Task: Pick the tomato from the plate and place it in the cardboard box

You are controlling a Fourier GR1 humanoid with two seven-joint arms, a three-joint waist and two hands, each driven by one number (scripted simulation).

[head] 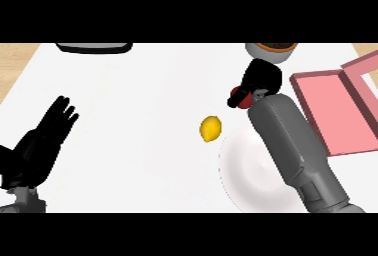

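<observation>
A: Why is the right hand (260,80) clenched like that?

B: Its fingers are curled round the tomato (238,98), whose red shows just below the palm. It is off the plate (247,172) and held above the counter, so it looks mid-carry.

A: And the box?

B: The pink box (336,112) lies open just right of the forearm, ready to receive. The lemon (211,128) sits aside; the left hand (44,137) rests released, fingers up.
</observation>
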